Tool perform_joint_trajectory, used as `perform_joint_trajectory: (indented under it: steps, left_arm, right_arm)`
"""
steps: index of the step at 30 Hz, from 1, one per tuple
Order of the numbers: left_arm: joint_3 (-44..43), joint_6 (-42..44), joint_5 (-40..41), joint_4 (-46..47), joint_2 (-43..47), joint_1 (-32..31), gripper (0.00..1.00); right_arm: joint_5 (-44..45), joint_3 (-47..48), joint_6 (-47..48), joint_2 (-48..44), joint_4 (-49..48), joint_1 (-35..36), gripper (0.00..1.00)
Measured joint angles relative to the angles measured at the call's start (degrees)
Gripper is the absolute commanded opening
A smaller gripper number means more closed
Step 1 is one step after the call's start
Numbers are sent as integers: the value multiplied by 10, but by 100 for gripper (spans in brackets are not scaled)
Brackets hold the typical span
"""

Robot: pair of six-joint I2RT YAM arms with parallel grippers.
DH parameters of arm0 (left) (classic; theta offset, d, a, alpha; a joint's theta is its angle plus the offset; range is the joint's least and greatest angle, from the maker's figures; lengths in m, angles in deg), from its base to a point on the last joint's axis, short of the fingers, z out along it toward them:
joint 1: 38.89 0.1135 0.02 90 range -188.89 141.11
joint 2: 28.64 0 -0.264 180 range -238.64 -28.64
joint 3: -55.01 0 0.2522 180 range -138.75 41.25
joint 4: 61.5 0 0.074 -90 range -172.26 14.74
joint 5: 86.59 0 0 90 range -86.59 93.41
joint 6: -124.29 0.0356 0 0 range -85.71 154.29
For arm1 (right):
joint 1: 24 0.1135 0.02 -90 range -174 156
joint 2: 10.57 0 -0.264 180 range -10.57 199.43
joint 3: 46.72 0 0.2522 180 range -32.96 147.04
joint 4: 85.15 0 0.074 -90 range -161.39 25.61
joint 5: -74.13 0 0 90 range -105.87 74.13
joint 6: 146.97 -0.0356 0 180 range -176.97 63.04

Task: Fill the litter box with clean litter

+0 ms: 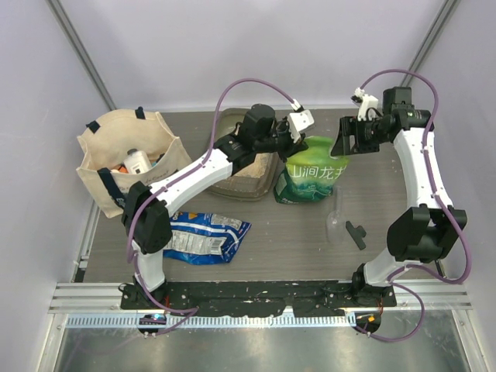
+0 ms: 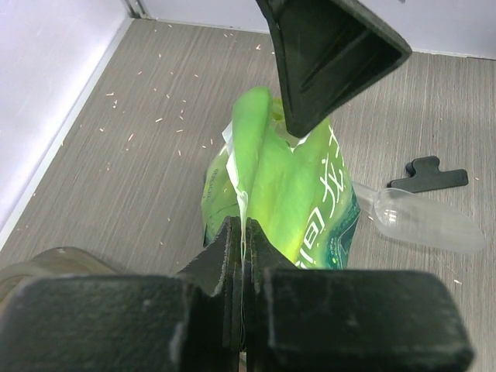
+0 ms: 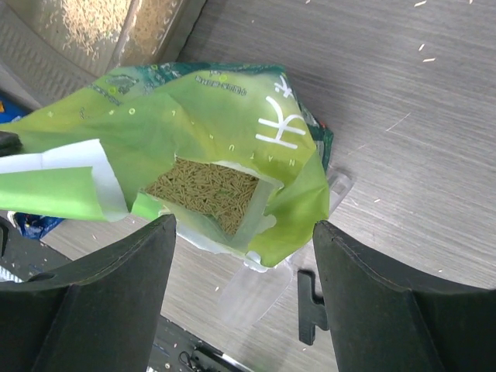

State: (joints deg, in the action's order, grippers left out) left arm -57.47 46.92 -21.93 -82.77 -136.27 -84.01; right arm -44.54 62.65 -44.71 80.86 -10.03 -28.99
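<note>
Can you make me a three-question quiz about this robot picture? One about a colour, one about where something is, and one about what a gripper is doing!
1. What colour is the bag with litter pellets inside?
A. red
B. green
C. purple

2. Where is the clear scoop?
A. on the table beside the black clip
B. inside the bag
C. hanging on the wall

3. What is the left gripper doing?
A. standing wide open
B. shut on the clip
C. shut on the bag's top edge

Answers:
1 B, both wrist views show bright green plastic.
2 A, the left wrist view shows scoop and clip lying side by side on the table.
3 C, the left wrist view shows its fingers pressed together on the bag's edge.
</note>
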Motion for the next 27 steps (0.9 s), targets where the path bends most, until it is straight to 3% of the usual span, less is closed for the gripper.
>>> perform_joint_trajectory:
  steps: [12,18,27]
  left_arm:
    - [0,-19,9,-11,0,-2,0]
    - [0,-20,9,-10,2,0,0]
    - [15,-35,16,0,17,-2,0]
  right_arm:
    - [26,-30,6,35,-21,36,77]
    - [73,22,10,46,1,62,77]
    - [60,103,10,51,33,29,76]
